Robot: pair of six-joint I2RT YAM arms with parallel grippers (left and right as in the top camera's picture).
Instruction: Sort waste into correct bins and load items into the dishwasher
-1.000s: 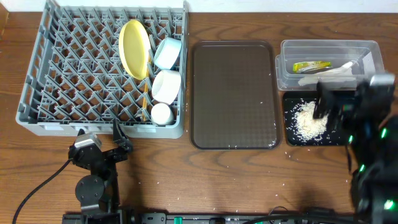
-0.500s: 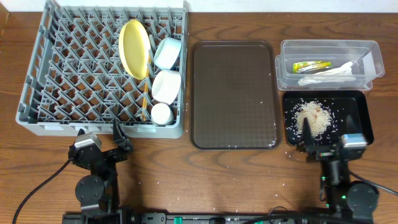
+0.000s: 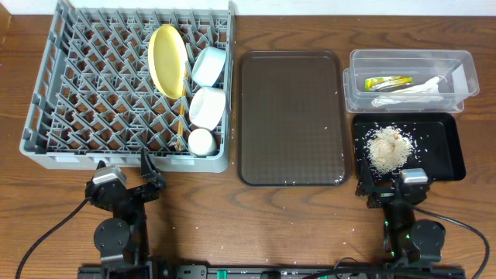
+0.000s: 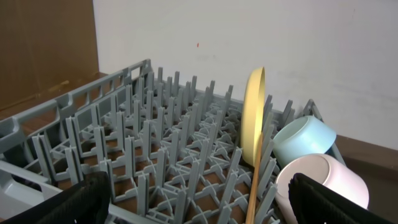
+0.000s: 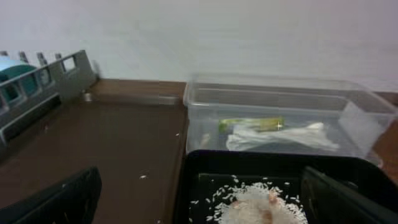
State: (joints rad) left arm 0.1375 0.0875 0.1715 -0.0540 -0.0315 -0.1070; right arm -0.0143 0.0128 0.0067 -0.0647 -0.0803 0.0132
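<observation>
– What's cut off?
– The rice heap (image 5: 258, 208) and black tray (image 5: 205, 163) run off the right wrist view's bottom edge.
– And the chopsticks (image 3: 179, 128)?
– Mostly hidden among the dish rack (image 3: 124, 161) pegs.

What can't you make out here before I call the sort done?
Overhead: thin wooden chopsticks mostly hidden by grey plastic dish rack pegs.
Left wrist: small white cup lies outside the frame.
Right wrist: crumpled white scraps blurred behind clear plastic tub wall; count unclear.

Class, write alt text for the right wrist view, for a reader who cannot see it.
A heap of white rice lies in a black tray; behind it, a clear tub holds a green wrapper and white scraps.
</observation>
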